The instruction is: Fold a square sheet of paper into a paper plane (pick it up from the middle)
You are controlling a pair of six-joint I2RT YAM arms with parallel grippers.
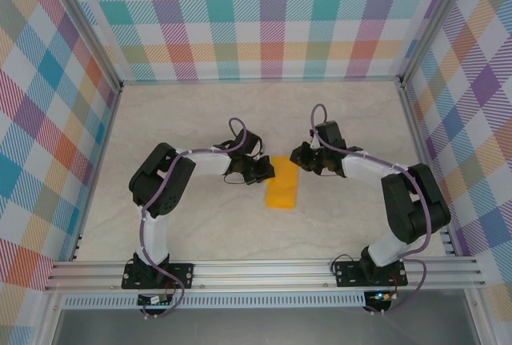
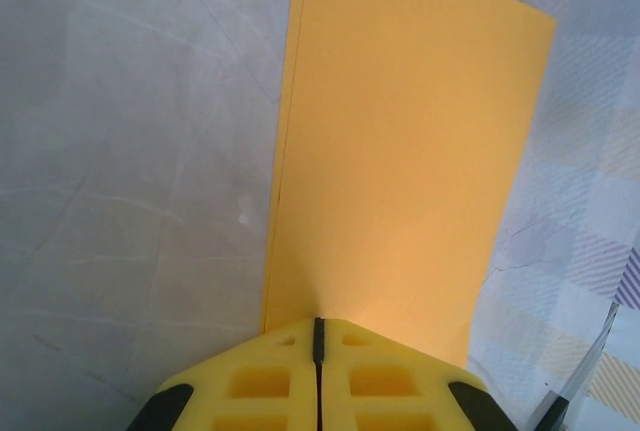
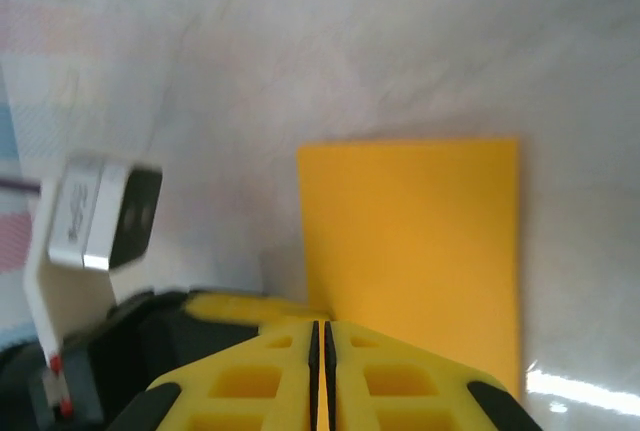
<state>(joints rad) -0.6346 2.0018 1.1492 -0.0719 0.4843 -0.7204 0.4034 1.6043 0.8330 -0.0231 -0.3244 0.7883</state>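
The square sheet of paper (image 1: 282,189) lies folded into a narrow orange-yellow rectangle at the middle of the table. My left gripper (image 1: 266,170) sits at the left side of its far end. My right gripper (image 1: 300,157) is at the right side of that end. In the left wrist view the paper (image 2: 400,151) runs away from the shut left gripper (image 2: 318,323), and its near end bends up into the tips. In the right wrist view the right gripper (image 3: 321,325) is slightly open and empty, with the paper (image 3: 420,241) beyond its tips.
The marble-patterned table (image 1: 200,121) is boxed in by checked walls (image 1: 264,17) on three sides. An aluminium rail (image 1: 264,269) along the near edge carries both arm bases. In the right wrist view the left arm's wrist camera (image 3: 100,216) is close on the left.
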